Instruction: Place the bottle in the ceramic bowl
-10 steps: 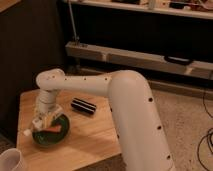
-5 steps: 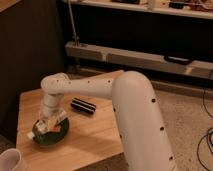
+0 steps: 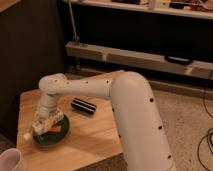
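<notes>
A: Where's the gripper [image 3: 46, 121]?
B: Low over the ceramic bowl [image 3: 51, 136], front-left of the wooden table [image 3: 95, 132]. Can't tell its grip.
A: Bottle [image 3: 51, 123]?
B: Can't make it out for sure.
A: Rest?
B: Black cylinder [image 3: 82, 106] just behind, white mug [image 3: 11, 161] at the near corner, speckled floor [image 3: 187, 115], metal shelf rail [image 3: 135, 58] at the back.
</notes>
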